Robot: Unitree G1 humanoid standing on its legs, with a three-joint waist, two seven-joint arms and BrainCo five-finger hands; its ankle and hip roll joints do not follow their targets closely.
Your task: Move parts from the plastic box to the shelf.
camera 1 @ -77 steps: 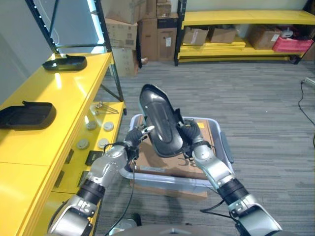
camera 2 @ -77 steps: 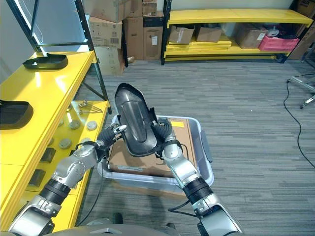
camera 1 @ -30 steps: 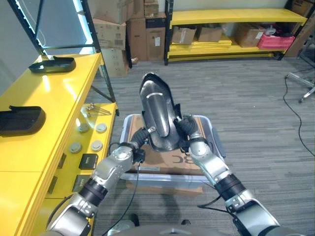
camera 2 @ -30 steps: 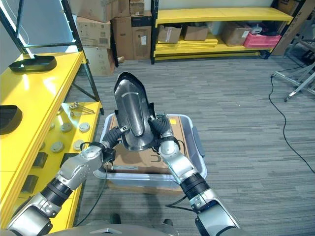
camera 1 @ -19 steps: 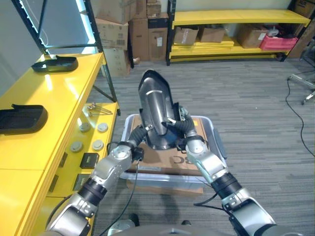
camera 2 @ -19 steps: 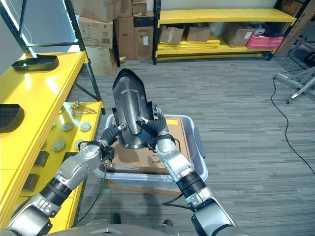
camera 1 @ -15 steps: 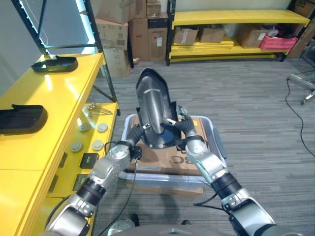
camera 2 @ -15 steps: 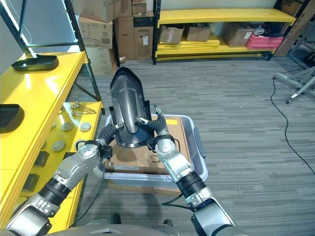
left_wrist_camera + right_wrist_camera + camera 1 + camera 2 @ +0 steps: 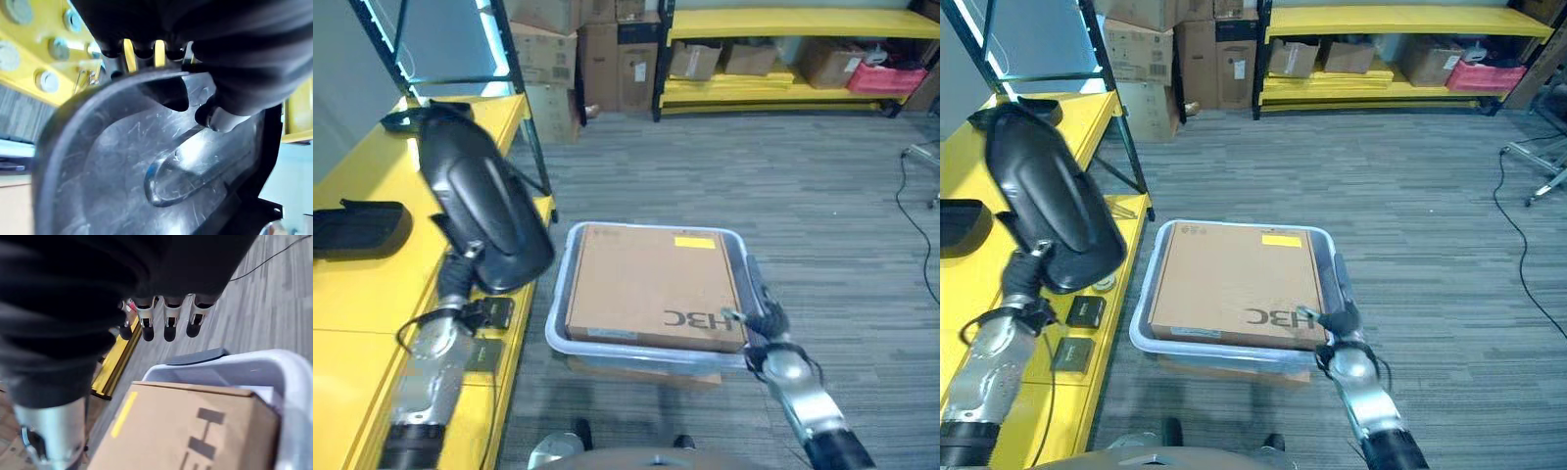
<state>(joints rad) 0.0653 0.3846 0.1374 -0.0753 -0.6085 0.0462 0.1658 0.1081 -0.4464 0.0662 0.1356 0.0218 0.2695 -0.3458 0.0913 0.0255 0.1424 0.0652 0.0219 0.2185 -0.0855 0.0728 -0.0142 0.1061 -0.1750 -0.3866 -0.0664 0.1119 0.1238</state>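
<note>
While the left hand (image 9: pixel 460 284) grips a black part (image 9: pixel 484 211) over the yellow shelf (image 9: pixel 372 294), the right hand (image 9: pixel 1337 328) hangs relaxed beside the plastic box (image 9: pixel 563 338)

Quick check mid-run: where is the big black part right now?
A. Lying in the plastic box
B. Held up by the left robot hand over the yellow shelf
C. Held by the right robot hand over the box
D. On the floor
B. The black part is raised over the yellow shelf, gripped by the left robot hand; the right robot hand rests empty by the plastic box.
</note>
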